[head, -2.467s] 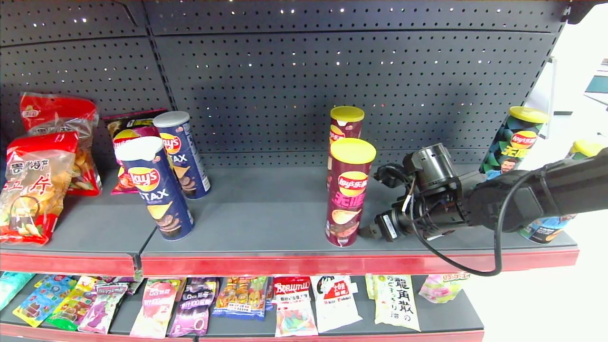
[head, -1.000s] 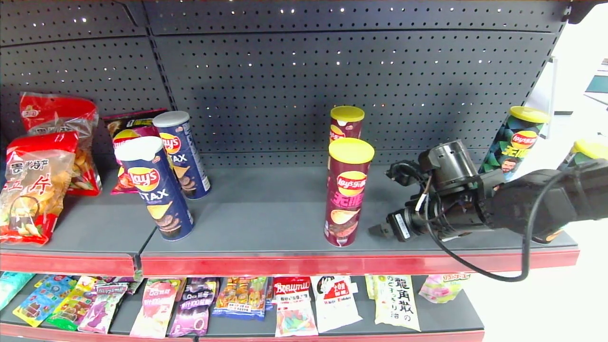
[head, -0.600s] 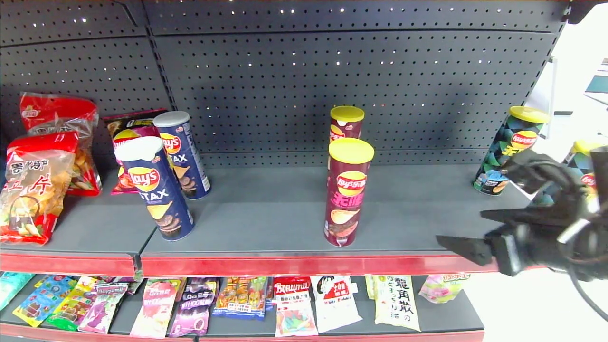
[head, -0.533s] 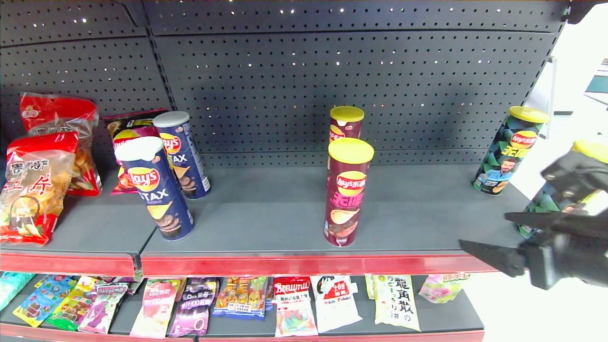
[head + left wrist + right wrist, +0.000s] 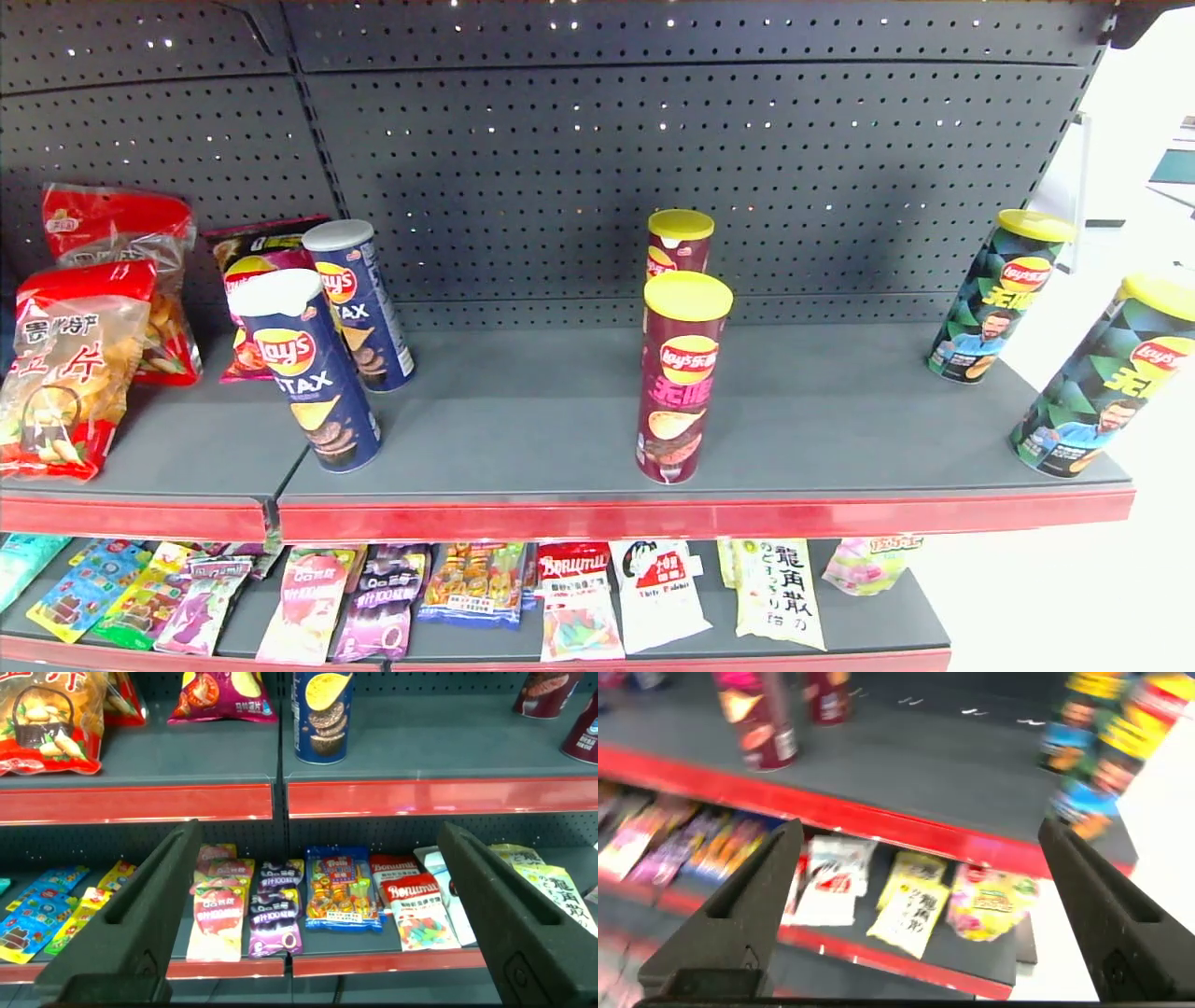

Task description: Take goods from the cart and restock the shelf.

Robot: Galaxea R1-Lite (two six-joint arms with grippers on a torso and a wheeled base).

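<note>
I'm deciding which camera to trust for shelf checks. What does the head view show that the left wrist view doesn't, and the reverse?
Head view adds most of the pegboard back wall and the cans' yellow lids. Left wrist view adds the left pincer, open, facing the lower shelf. Both share the front blue can, the red shelf edge and the candy packets below it.

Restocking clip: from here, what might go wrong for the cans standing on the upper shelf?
1. The front green can stands at the right end of the shelf, near the red front lip; an arm entering from that side might knock it off.
2. The front maroon can is tall, narrow and close to that lip; a nudge while setting another beside it could topple it.
</note>
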